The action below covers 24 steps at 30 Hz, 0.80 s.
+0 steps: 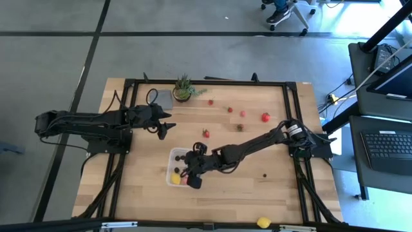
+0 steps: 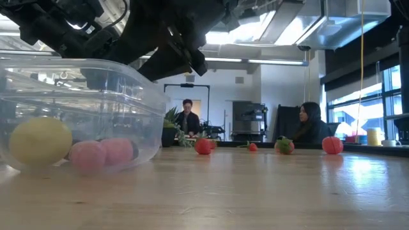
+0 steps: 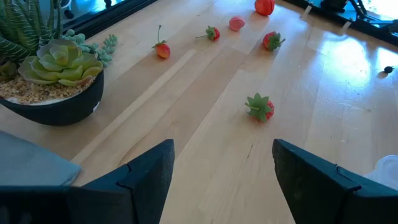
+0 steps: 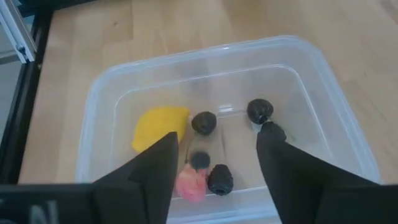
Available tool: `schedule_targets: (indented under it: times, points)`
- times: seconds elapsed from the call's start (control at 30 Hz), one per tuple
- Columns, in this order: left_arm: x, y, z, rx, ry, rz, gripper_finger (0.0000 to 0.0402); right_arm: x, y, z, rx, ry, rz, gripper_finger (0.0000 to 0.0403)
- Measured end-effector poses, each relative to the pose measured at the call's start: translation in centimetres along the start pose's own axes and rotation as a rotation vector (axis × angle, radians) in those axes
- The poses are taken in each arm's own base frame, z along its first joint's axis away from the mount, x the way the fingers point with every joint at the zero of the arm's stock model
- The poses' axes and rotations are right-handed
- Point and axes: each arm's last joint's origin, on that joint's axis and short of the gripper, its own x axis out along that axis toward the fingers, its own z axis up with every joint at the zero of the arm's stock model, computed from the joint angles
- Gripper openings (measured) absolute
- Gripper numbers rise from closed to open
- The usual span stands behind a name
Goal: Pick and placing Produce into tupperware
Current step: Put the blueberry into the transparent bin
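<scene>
Near the tabletop's front edge, left of centre: the tupperware (image 1: 175, 169) sits with the right gripper (image 1: 193, 173) hanging over it.
High view: the left gripper (image 1: 164, 126) waits toward the back-left part of the tabletop, beside the potted plant (image 1: 183, 88); loose strawberries (image 1: 265, 116) lie toward the back-right, one lemon (image 1: 263, 222) at the front edge.
Low view: a yellow lemon piece (image 2: 40, 142) and pink pieces (image 2: 88, 156) rest on the tub floor; the dark arm hangs just above the rim.
Left wrist view: the left gripper's fingers stand apart and empty; nearest strawberry (image 3: 260, 107) lies ahead.
Right wrist view: the right gripper (image 4: 216, 163) has its fingers parted with nothing between them, directly above the tub; dark berries (image 4: 204, 122) lie below.
Risk, tub: the fingers hang close to the light tub's wall, so lifting away at a slant could catch the rim and drag or tip it.
Risk, fruit: round pieces may roll when nudged, spoiling the next pickup.
Risk, arms: both reaching for the middle strawberry could collide.
</scene>
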Motion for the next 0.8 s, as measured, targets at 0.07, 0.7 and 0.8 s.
schedule_targets:
  times: [0.07, 0.7, 0.8]
  points:
    - [0.0, 0.0, 0.0, 0.000, 0.000, 0.000, 0.0261, -0.1, 0.0, 0.1, 0.002, -0.006, 0.001, 0.0232]
    - [0.0, 0.0, 0.0, 0.001, 0.004, 0.001, 0.0261, -15.1, 0.4, 2.6, 0.304, 0.003, -0.155, 0.0243]
    - [0.0, 0.0, 0.0, 0.001, 0.003, 0.001, 0.0261, -19.4, 1.7, 1.5, 0.351, -0.114, -0.266, 0.0243]
